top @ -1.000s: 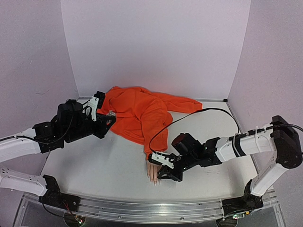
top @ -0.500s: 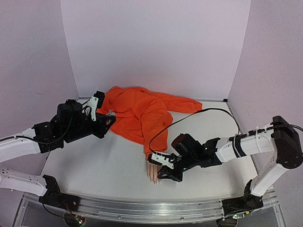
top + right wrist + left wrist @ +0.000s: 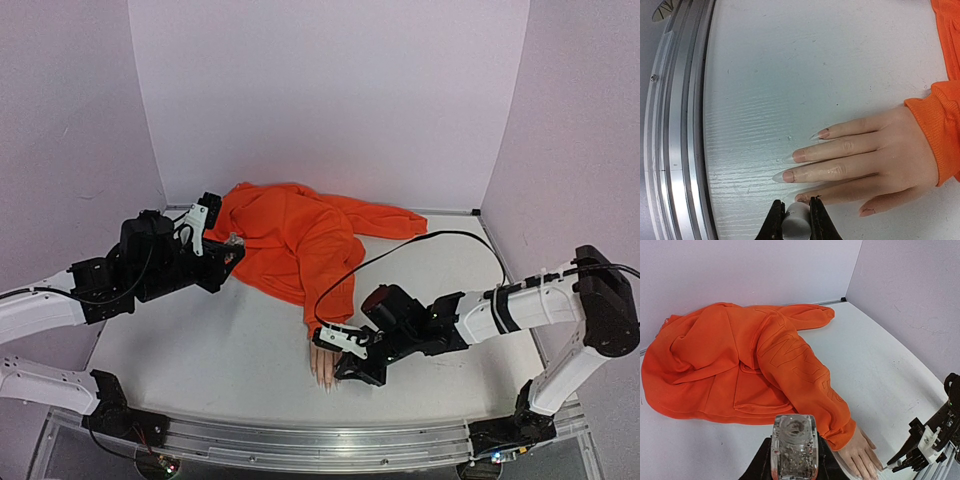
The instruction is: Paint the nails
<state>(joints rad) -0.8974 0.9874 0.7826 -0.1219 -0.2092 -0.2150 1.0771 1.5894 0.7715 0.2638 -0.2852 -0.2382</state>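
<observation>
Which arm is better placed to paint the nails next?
Right: the right gripper holds a white cap beside the nails; the left gripper holds the clear bottle back by the orange hoodie.

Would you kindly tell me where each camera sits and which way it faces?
Top external: above, behind the bases, looking down at the table; both arms show.
Left wrist: faces across the hoodie toward the hand; left end effector holding a bottle.
Right wrist: low, facing the nails; right end effector holding a white cap.
Shared: all show the hand.
</observation>
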